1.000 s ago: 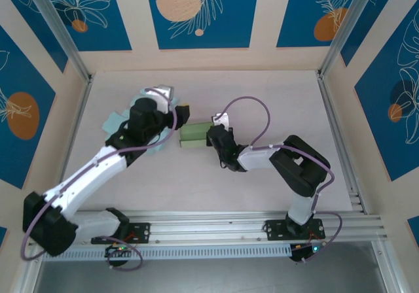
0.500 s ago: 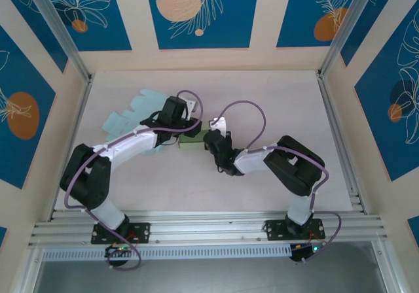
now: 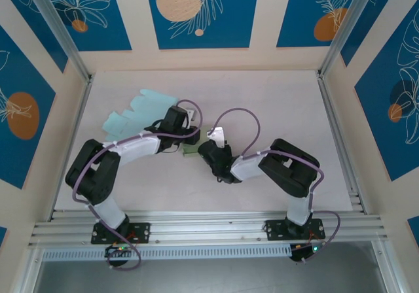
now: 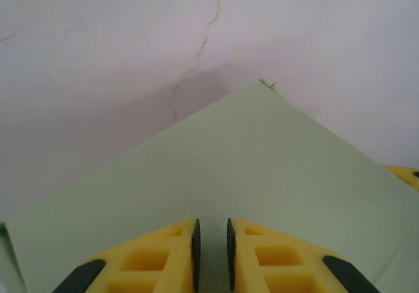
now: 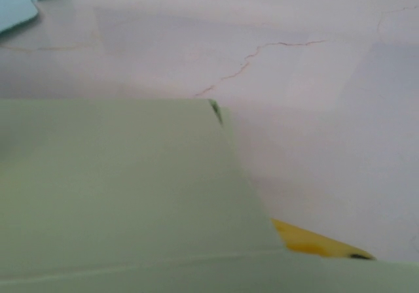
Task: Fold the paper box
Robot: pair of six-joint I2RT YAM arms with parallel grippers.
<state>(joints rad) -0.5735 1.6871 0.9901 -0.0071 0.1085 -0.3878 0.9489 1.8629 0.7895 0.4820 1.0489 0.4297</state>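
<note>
arms: we count two, the left arm point(image 3: 131, 150) and the right arm point(image 3: 288, 167).
end effectors: two, one on each arm, the left end effector point(image 4: 213, 244) and the right end effector point(image 3: 204, 150).
green paper box point(image 4: 262, 169): we count one.
light blue paper cutout point(image 3: 147, 103): one or two pieces; we cannot tell whether they join.
purple cables: two, the left cable point(image 3: 194, 104) and the right cable point(image 3: 239, 110).
tabletop point(image 3: 281, 97): one.
</note>
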